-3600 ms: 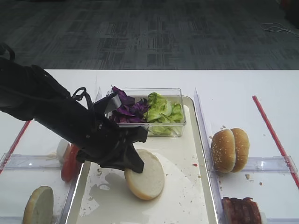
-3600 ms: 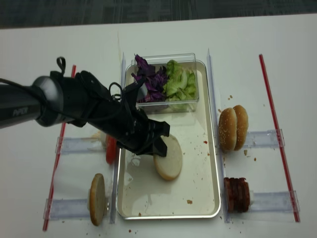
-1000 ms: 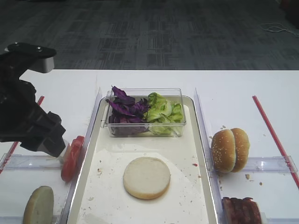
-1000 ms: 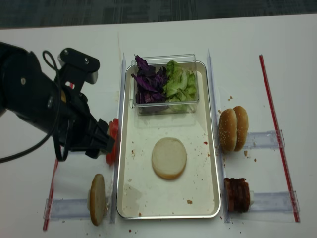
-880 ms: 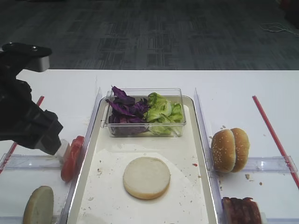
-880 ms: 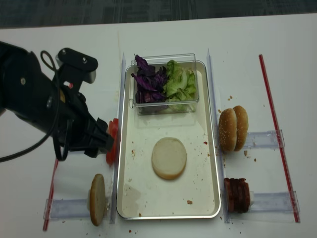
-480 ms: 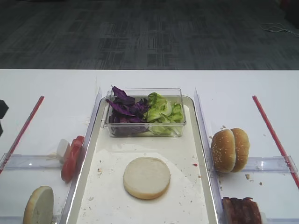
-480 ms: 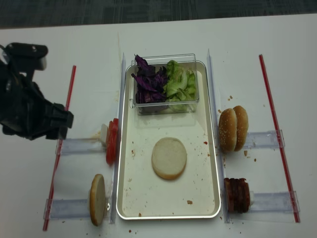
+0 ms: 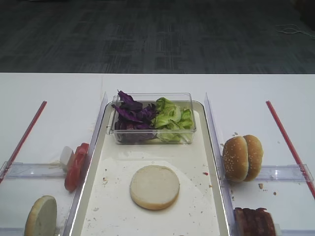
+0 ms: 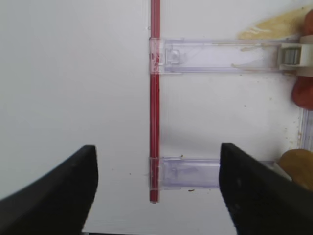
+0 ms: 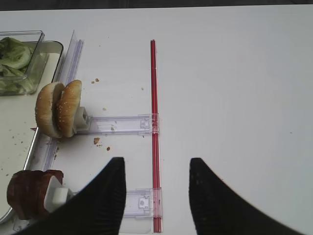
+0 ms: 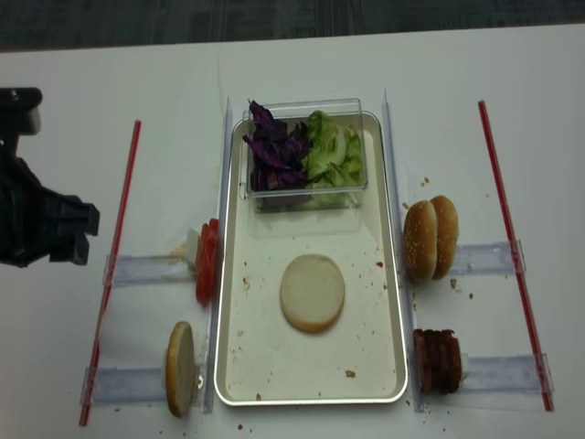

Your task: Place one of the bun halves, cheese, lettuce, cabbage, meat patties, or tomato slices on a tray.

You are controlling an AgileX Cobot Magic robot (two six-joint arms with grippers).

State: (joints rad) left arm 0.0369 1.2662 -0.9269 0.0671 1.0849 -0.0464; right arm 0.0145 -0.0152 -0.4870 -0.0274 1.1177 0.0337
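Observation:
One bun half (image 9: 154, 187) (image 12: 313, 292) lies flat on the tray (image 9: 162, 150) (image 12: 311, 361), with no gripper touching it. A second bun half (image 9: 40, 216) (image 12: 179, 368) stands on edge left of the tray, below the tomato slices (image 9: 75, 166) (image 12: 206, 261). Cabbage (image 9: 130, 115) and lettuce (image 9: 172, 118) fill a clear box at the tray's far end. Meat patties (image 9: 253, 221) (image 11: 27, 193) stand to the right. Cheese is out of view. My left gripper (image 10: 157, 152) is open over the table left of the tray. My right gripper (image 11: 156, 164) is open, nothing between its fingers.
Sesame buns (image 9: 242, 158) (image 11: 58, 108) stand on edge right of the tray. Red strips (image 12: 114, 265) (image 12: 512, 247) with clear plastic holders run along both sides. The left arm (image 12: 41, 229) sits at the far left edge of the table.
The left arm has let go of the bun half on the tray and drawn back to the left, leaving the first high view. The bun half now lies flat.

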